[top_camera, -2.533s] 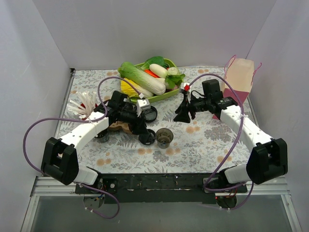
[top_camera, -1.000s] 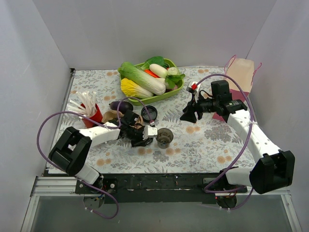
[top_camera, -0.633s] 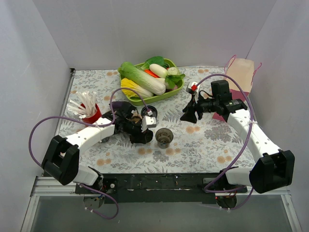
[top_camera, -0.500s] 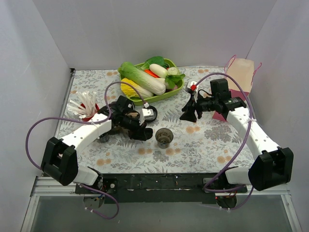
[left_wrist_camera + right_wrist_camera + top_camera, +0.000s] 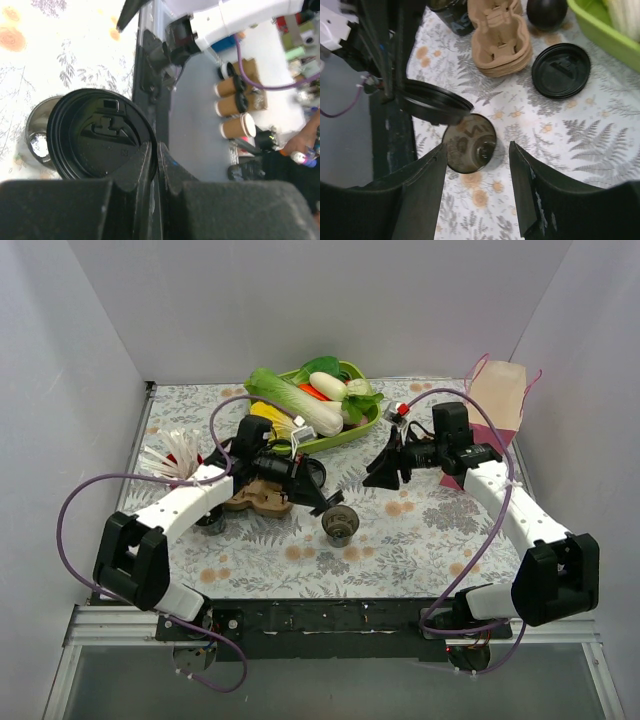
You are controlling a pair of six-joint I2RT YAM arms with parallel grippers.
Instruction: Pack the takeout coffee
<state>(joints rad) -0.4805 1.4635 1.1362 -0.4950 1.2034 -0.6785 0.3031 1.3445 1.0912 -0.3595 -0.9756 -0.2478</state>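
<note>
Black plastic is pinched at its rim by the left gripper (image 5: 152, 161): the lid (image 5: 100, 135) is grasped edge-on between the clenched fingers and is held tilted just above the cup (image 5: 340, 525), overlapping its 10 o'clock rim without being seated. Half a second ago the gripper was seen lower above the table at the cup's 9 o'clock; since then the arm has been raised and swung towards the cup, so the lid has been brought into line for capping. The cup is left open and upright on the table (image 5: 430, 540), at the 6 o'clock side of the green tray, and it has not been shifted. The right gripper (image 5: 382, 476) is held released and empty at the cup's 1 o'clock, and little change is seen in it. A spare lid (image 5: 561, 70) lies flat at the cup's 11 o'clock, and the carrier (image 5: 500, 37) is found at its 9 o'clock, with no cup in it. Capping is judged to be the step in hand. Packing into the carrier is judged not yet begun, and the lid would need to be levelled and centred before being pressed down.
</note>
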